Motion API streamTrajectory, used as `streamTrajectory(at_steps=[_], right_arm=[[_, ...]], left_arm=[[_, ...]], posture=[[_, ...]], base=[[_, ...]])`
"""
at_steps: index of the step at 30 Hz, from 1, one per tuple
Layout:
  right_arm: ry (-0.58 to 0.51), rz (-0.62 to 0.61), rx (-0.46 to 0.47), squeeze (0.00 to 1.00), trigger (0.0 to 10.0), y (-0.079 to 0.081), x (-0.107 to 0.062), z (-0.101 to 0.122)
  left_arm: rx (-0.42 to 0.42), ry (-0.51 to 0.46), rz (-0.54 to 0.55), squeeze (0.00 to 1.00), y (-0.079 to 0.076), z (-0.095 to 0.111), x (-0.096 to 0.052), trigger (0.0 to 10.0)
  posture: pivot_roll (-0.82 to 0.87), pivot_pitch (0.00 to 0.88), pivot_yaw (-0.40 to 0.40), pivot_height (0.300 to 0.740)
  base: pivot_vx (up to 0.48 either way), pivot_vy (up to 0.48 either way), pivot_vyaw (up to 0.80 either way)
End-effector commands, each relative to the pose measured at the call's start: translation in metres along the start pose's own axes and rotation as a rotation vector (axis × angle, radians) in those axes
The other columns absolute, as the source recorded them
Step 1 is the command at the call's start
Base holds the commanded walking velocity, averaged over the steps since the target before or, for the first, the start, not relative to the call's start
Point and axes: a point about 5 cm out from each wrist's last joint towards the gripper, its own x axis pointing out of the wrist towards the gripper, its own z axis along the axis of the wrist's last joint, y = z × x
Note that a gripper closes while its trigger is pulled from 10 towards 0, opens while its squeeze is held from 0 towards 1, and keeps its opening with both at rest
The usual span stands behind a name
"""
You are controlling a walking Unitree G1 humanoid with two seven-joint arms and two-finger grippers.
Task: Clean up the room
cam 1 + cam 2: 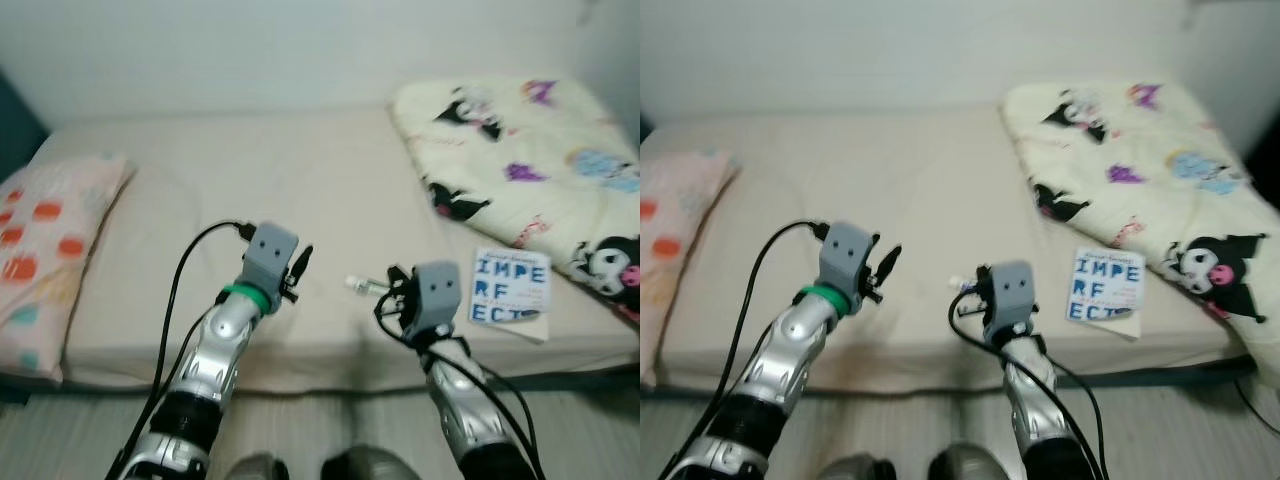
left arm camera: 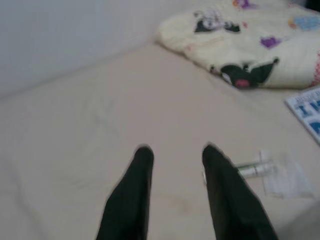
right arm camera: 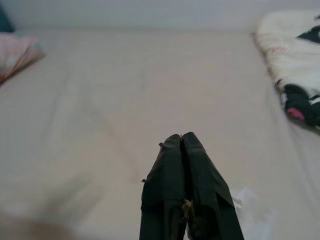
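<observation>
Tidying is barely starting: a book (image 1: 510,287) and small tube (image 2: 255,169) are lying on the bed (image 1: 330,190) (near its edge). Left gripper (image 2: 174,152) is hovering spread apart, right gripper (image 3: 181,137) pinched together, empty.

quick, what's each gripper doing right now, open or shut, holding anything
Left gripper: open, holding nothing, above the bed.
Right gripper: shut, nothing visibly between the fingers, above the bed's near edge.

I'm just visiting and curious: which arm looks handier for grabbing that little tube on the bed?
Probably the left gripper: its fingers are open and the small tube lies just beside them. The right gripper is shut, though also near.
</observation>
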Motion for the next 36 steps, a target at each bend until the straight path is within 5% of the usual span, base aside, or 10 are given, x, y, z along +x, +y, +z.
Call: streamTrajectory(at_steps=[1,23,30,36], right_arm=[[0.033,-0.016,0.025,0.00,10.0,-0.0039,-0.0075,-0.0087],[0.033,-0.013,0.018,0.00,10.0,-0.0040,-0.0085,-0.0083],[0.070,-0.019,-0.098,0.00,10.0,-0.0062,-0.0088,-0.0130],[0.038,-0.031,-0.077,0.00,10.0,-0.0069,-0.0084,-0.0090]], left_arm=[[-0.005,0.041,-0.010,0.00,-0.0060,-0.0079,-0.0004,10.0],[0.016,0.024,-0.008,0.00,-0.0066,-0.0059,0.0026,10.0],[0.019,0.021,-0.005,0.00,-0.0075,-0.0070,0.0018,10.0],[0.019,0.021,-0.002,0.00,-0.0073,-0.0071,0.0018,10.0]], posture=[[-0.06,0.025,0.073,0.740],[-0.07,0.026,0.075,0.740],[-0.07,0.028,0.074,0.740],[-0.07,0.029,0.074,0.740]], base=[[0.000,0.000,0.00],[0.080,0.000,0.00],[0.455,0.000,0.00],[0.480,0.000,0.48]])
